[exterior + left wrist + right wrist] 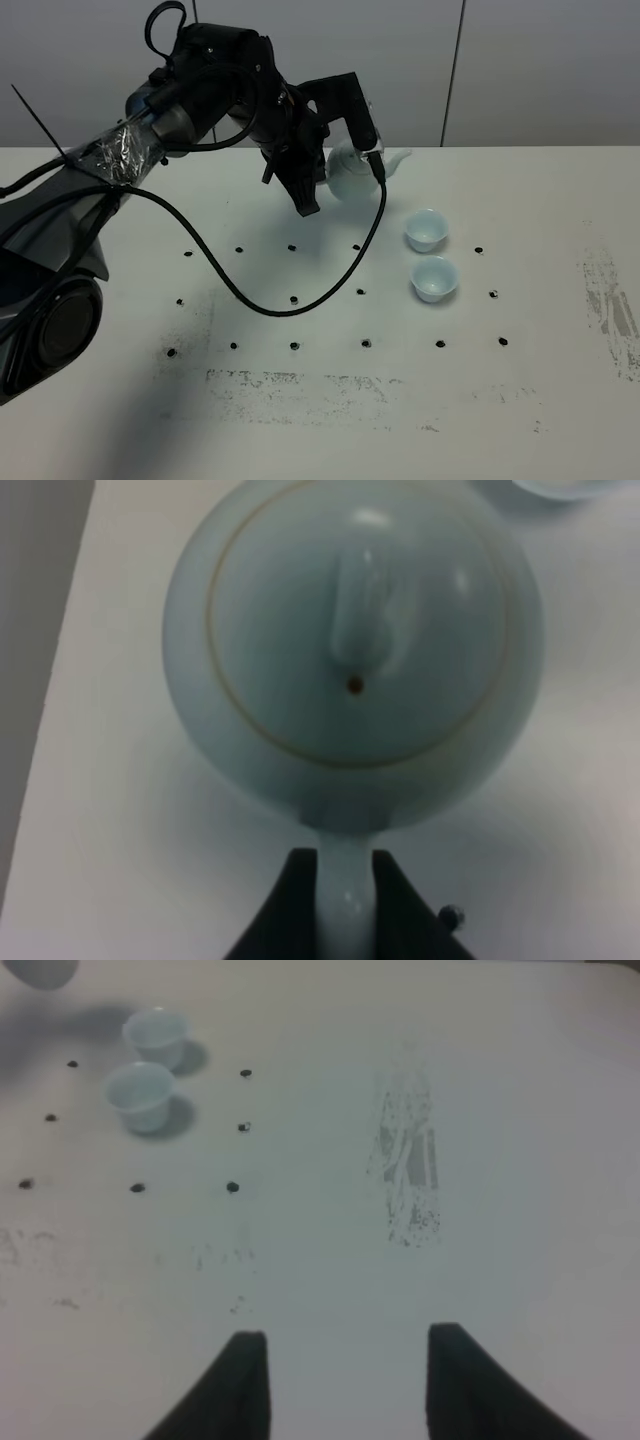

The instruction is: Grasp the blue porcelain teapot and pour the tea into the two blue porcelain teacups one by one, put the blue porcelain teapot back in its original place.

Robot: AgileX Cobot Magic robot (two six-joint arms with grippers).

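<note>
The blue porcelain teapot (pixel 352 180) is at the back of the table with its spout to the right. In the left wrist view the teapot (pixel 350 630) fills the frame, lid and knob on top. My left gripper (pixel 325 178) is shut on its loop handle (pixel 345 895), with a dark finger pressed against each side. I cannot tell whether the teapot rests on the table or is just off it. The two blue porcelain teacups (pixel 426 229) (pixel 434 278) stand upright right of the teapot, and also show in the right wrist view (pixel 155 1035) (pixel 140 1095). My right gripper (pixel 345 1380) is open and empty above bare table.
The white table (pixel 320 420) carries a grid of small black dots (pixel 294 345) and scuffed grey patches (pixel 610 295). A black cable (pixel 300 305) hangs from the left arm and loops over the table. The table's back edge lies just behind the teapot.
</note>
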